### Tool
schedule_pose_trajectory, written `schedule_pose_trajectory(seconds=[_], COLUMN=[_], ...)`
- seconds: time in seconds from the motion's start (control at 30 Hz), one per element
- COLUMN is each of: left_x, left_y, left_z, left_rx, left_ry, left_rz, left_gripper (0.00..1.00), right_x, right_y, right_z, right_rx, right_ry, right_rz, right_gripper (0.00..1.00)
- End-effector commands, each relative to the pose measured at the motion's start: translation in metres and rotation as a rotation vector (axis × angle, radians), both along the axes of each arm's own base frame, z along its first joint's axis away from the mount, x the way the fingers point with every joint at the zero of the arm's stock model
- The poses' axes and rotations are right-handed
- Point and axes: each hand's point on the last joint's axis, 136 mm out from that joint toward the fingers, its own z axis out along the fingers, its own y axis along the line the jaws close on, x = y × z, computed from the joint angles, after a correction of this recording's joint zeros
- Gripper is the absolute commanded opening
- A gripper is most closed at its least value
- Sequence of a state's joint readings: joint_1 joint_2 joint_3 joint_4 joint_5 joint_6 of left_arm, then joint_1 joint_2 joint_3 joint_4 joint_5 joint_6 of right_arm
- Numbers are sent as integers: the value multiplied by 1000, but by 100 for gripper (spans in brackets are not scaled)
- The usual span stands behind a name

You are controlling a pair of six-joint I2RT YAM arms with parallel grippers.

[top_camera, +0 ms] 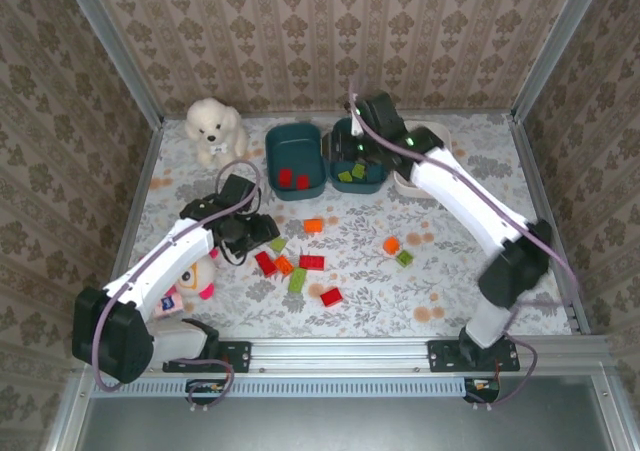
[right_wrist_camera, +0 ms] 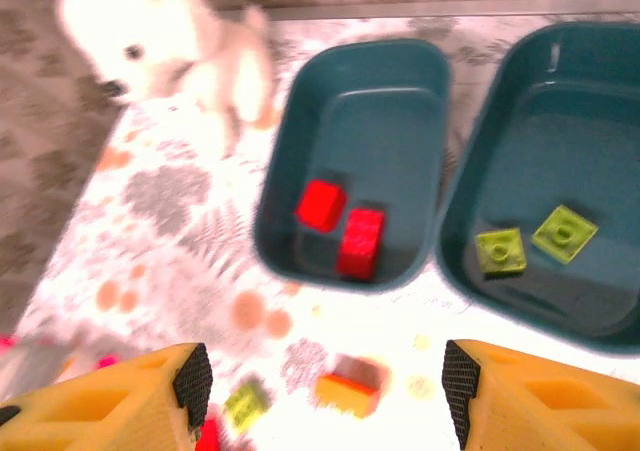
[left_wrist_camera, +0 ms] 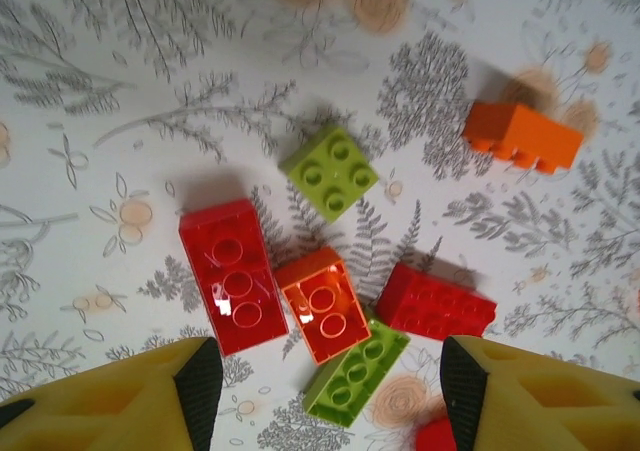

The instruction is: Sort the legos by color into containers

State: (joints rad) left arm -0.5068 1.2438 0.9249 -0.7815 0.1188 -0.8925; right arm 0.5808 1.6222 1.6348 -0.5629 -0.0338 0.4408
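Inside the left teal tub (right_wrist_camera: 350,161) two red legos (right_wrist_camera: 359,241) lie side by side. Right next door, the second teal tub (right_wrist_camera: 560,151) holds two green legos (right_wrist_camera: 500,251). One place farther from the left teal tub, the white tub (top_camera: 403,182) peeks out from behind the right arm (top_camera: 470,206).

Down from the left teal tub, towards the arm bases, loose legos (top_camera: 312,262) are scattered on the tabletop (top_camera: 470,281). Red, orange and green sit in a tight cluster, with an orange one (left_wrist_camera: 522,136) lying apart.

Over that cluster hangs the left pincer (left_wrist_camera: 330,386), jaws apart and nothing between them. The right pincer (right_wrist_camera: 325,386) hovers close by the left teal tub's right side, spread wide and empty. Left of the left teal tub sits a white plush dog (top_camera: 215,129).
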Motion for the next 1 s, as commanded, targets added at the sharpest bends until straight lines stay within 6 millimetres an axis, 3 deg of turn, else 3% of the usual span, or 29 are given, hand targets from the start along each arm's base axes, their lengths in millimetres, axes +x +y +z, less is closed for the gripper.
schedule_pose_trajectory(seconds=[0.0,0.07,0.13,0.23,0.33,0.43,0.63,0.97], left_x=[-9,-22,-46,-77,-95,-97,-103,-119], left_y=[-33,-61,-82,-97,-108,-119,-147,-153], left_z=[4,4,-1,-13,-30,-41,-55,-78], left_rx=[-65,-72,-9,130,177,210,272,307], left_ry=[4,-8,-18,-60,-71,-60,-27,55], left_rz=[-112,-312,-555,-855,-1021,-1080,-1225,-1349], left_gripper=[62,62,62,65,68,72,78,79], right_x=[-31,-62,-97,-136,-168,-193,-217,-223], right_y=[0,-10,-29,-60,-83,-102,-130,-142], right_z=[-20,-43,-48,-57,-57,-56,-50,-40], right_rx=[14,7,45,131,203,222,233,244], right_ry=[-20,38,59,77,71,82,81,54], right_rz=[40,43,25,-37,-55,-68,-123,-160], right_gripper=[65,65,66,76,81,86,95,96])
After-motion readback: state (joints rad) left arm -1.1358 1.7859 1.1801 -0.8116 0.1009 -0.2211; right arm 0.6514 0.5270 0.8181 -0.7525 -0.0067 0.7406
